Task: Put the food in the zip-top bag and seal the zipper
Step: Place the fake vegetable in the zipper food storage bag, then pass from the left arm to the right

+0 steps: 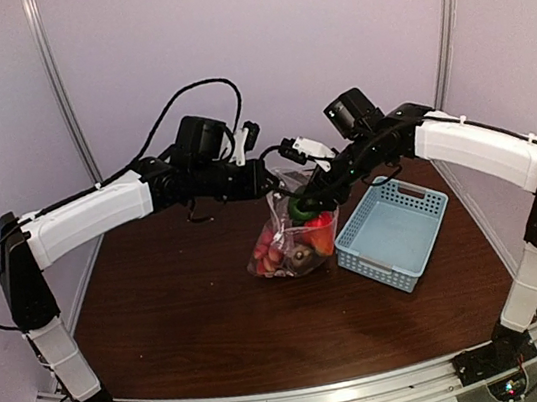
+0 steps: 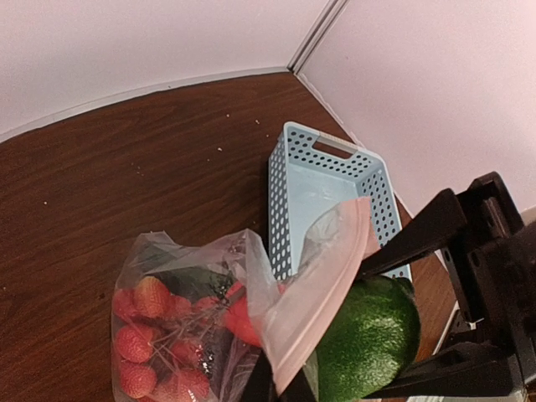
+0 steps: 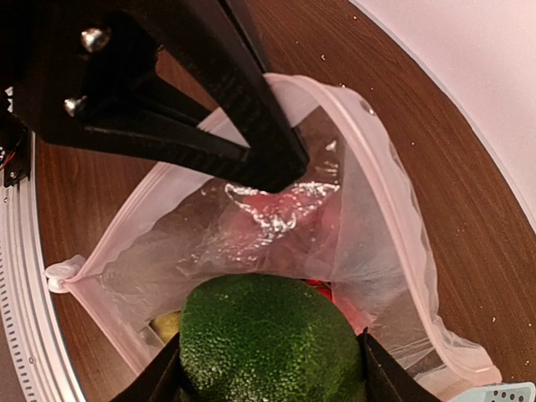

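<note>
From above, the near half of the table [image 1: 196, 323] lies bare beyond the metal rail [image 1: 308, 397] at the lower edge of the frame, leaving open room at left and centre. Past it, at centre, the zip-top bag [image 1: 281, 250] stands mouth upward with coloured food showing through it. The light-blue basket [image 1: 395, 233] sits just beside it on the right. Over the mouth the arms meet: the left gripper [image 1: 274, 188] is clenched on the bag's left rim, and the right gripper [image 1: 302, 206] grasps the green lump [image 3: 268, 335]. The overhead view shows little of the opening. The right wrist view looks straight down into it, with the lump filling the lower middle between two dark fingers [image 3: 381, 377] and the zipper [image 3: 394, 193] curving round a wide mouth. The left gripper's tips pinch the rim at upper centre. Whether the lump has passed the rim I cannot tell. The left wrist view shows the cluster of small red fruits [image 2: 155, 343] low in the bag at lower left, and the basket's slotted wall close behind the upheld rim. The pale walls [image 1: 275, 38] stand well behind.
</note>
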You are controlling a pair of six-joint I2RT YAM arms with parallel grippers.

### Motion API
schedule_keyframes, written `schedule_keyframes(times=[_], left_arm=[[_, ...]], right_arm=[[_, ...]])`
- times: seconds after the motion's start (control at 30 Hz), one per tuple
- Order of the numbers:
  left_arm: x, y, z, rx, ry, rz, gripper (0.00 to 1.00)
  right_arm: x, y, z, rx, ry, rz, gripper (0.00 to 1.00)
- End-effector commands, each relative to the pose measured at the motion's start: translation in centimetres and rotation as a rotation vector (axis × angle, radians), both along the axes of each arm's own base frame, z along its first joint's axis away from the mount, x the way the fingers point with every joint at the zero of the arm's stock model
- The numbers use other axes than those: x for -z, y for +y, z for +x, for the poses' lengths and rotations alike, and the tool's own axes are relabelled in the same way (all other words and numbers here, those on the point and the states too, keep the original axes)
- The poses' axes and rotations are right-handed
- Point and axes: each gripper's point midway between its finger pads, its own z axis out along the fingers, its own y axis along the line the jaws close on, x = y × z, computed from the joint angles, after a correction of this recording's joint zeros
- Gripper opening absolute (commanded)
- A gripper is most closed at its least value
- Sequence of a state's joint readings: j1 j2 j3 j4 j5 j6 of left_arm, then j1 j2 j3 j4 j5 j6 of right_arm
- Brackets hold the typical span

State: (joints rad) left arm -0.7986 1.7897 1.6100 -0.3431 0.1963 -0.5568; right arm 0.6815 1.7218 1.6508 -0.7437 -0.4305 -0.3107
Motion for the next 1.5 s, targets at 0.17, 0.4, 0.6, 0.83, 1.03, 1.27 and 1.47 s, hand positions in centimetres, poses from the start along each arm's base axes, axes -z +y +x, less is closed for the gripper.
schedule_keyframes(times=[0.17,0.4,0.6,0.83,1.03,1.27,1.47], left_arm=[[-3.1,0.3,-0.3,0.003,-0.052,-0.070,0.00],[-3.2,0.4,-0.1,-0.006,-0.057,-0.074,0.00],[-2.8,0.9,0.2,-0.014,-0.049,-0.063,0.00],[-4.0,0.2,-0.4,0.036,-0.079,-0.123,0.00],[-4.8,0.1,-0.6,0.050,-0.096,-0.137,0.00],[-4.5,0.2,-0.8,0.051,-0.082,-0.135,0.00],[-7.6,0.4,-1.7,0.085,-0.136,-0.135,0.00]], right_arm=[[-1.7,1.0,1.3,0.038,-0.058,0.029,0.61],[-2.2,2.0,0.2,-0.023,0.003,0.037,0.93],[-7.1,-0.5,-0.2,0.032,-0.073,0.071,1.00],[-3.8,-6.2,3.3,0.330,-0.121,-0.081,0.77],[-1.8,-5.2,2.3,0.277,-0.032,-0.062,0.61],[0.3,-4.5,2.7,0.276,0.034,-0.097,0.25],[-7.1,-4.5,0.4,0.196,-0.007,0.008,0.00]])
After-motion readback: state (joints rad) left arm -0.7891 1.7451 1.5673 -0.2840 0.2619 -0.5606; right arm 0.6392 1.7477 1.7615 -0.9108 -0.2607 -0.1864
